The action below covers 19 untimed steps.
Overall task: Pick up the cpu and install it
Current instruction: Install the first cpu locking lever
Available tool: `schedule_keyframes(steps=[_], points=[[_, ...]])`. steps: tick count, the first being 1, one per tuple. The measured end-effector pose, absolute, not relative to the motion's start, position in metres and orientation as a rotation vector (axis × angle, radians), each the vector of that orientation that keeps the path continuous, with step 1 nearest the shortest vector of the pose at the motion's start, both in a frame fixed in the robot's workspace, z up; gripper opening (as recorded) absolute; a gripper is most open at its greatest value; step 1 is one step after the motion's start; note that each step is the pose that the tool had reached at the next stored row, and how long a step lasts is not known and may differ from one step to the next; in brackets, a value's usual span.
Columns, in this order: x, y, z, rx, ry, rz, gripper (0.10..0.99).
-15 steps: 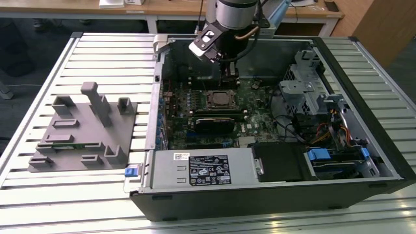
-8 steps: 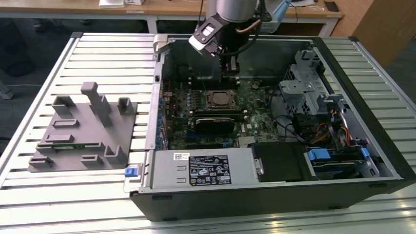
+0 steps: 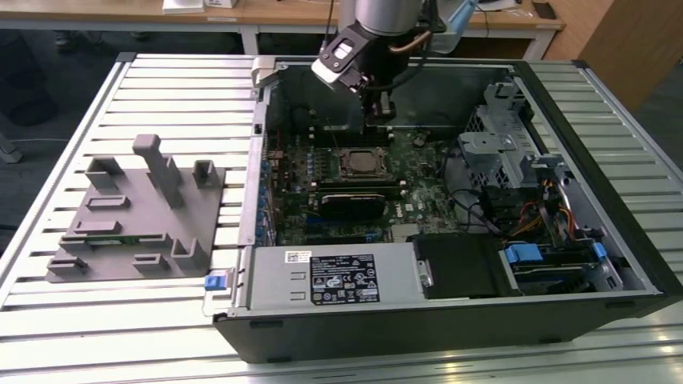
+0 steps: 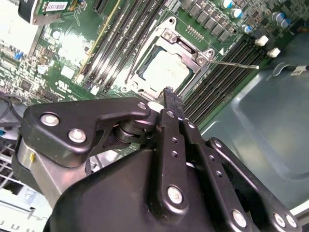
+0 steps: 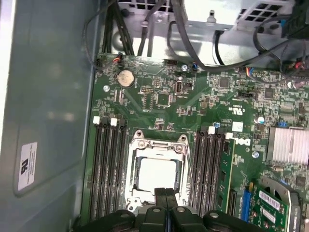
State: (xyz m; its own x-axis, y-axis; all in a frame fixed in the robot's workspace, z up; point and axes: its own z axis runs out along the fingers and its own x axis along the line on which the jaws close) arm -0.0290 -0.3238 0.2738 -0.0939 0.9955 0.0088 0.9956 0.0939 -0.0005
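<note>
Surface: slatted metal table (image 3: 160, 88), pale grey with ribs running across; wooden desks stand behind it.
Case: open black computer case (image 3: 449, 328) lying on its side, its near wall ending above the frame's lower edge.
Hidden: the arm is cut off at the top of the exterior view; in the first wrist view the dark fingertips (image 5: 170, 193) cover the cpu's nearest edge, and cables hide part of the case's far wall.
Cpu: small square chip, the cpu (image 5: 155, 174), with a flat silver-white top. It lies inside the socket frame (image 5: 134, 145) on the green motherboard (image 5: 164, 106), seen as a pale square in the second wrist view.
Gripper: matte black metal with bolted links, the gripper (image 4: 169, 94) hangs over the socket's edge – whether it touches cannot be told.
Jaws: pressed together to a thin seam, with nothing between them.
Frame: bright stamped steel with a hollow centre and a thin wire lever alongside.
Slots: long black memory slots (image 5: 104, 164) flank the socket on both sides.
Fixture: moulded grey tray (image 3: 139, 216) with upright posts, at the exterior view's left – close beside the case.
</note>
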Motion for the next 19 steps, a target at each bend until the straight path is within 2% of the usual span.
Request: schedule_keyframes(steps=[19], points=[[-0.029,-0.3238,0.2736,-1.742,-2.606,-0.006,0.106]])
